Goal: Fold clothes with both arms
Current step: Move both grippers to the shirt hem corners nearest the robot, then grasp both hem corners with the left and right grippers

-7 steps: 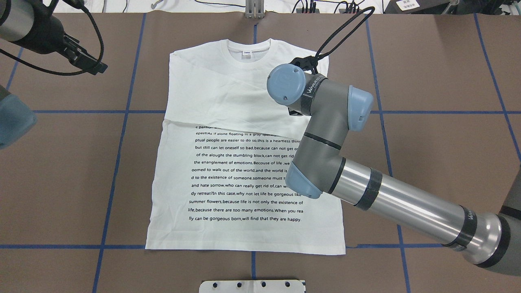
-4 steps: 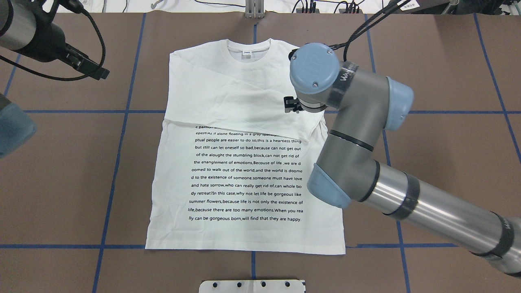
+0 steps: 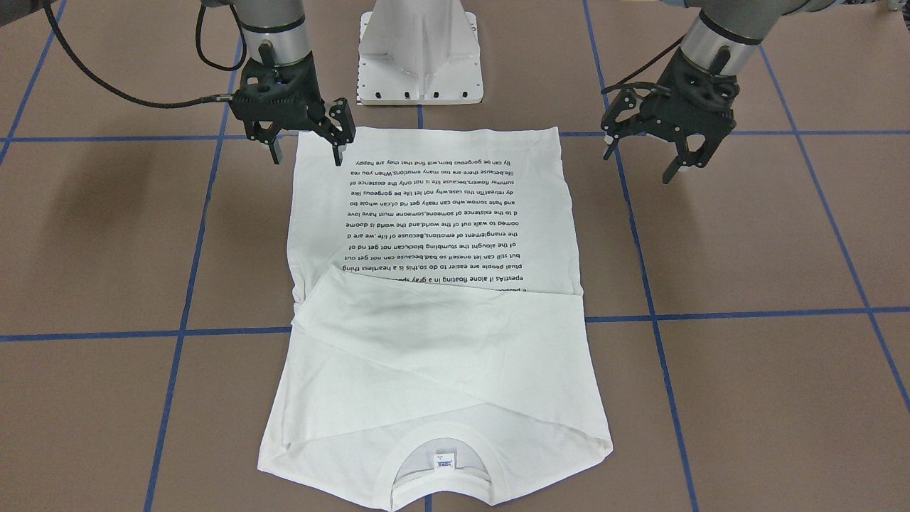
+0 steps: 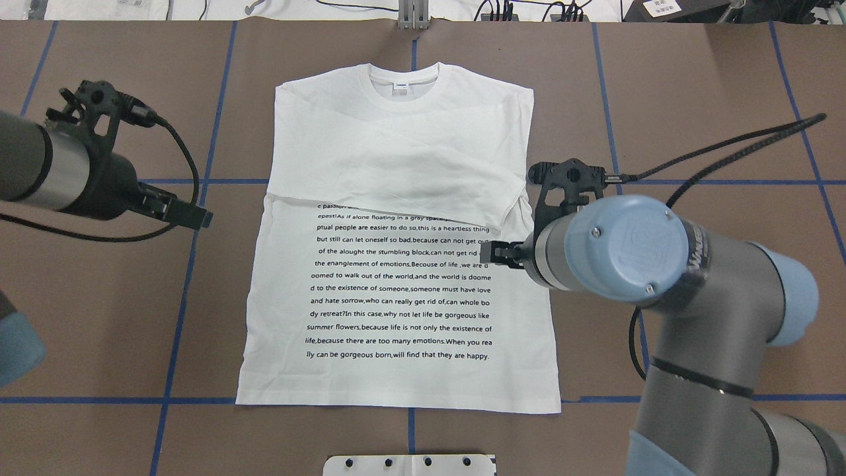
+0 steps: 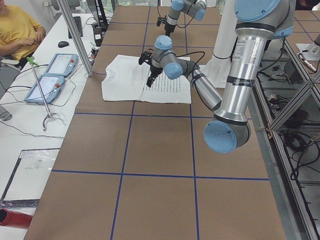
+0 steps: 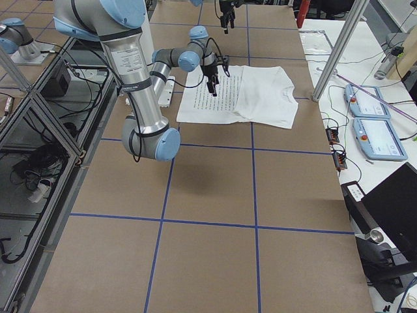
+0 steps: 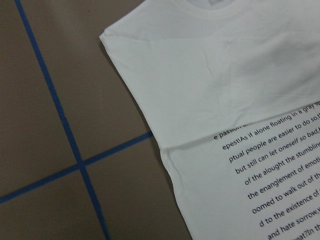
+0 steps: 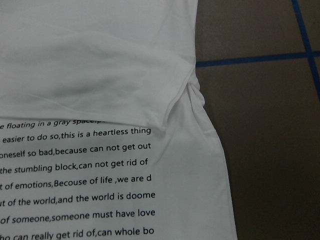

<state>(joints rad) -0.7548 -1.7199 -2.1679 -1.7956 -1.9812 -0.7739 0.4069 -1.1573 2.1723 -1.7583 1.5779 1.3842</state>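
The white T-shirt point(image 4: 396, 165) lies flat on the brown table, collar point(image 4: 403, 80) at the far edge, printed text point(image 4: 403, 284) facing up. Both sleeves are folded across the chest point(image 3: 441, 348). My right gripper point(image 3: 306, 153) is open and empty, raised over the shirt's right edge at mid-length point(image 4: 497, 252). My left gripper point(image 3: 640, 160) is open and empty too, above bare table a little left of the shirt point(image 4: 195, 217). The left wrist view shows the shirt's shoulder edge point(image 7: 165, 75); the right wrist view shows the edge of a folded layer point(image 8: 170, 107). No fingers show in either.
Blue tape lines point(image 4: 198, 198) divide the table into squares. The white pedestal base point(image 3: 419, 64) stands at the near edge by the hem. A seated person point(image 5: 17, 30) and two control pendants point(image 5: 50, 75) are at a side bench beyond the collar end.
My right arm has drawn back from over the shirt's upper right to its right edge at mid-length. My left arm has come nearer and closer to the shirt's left edge.
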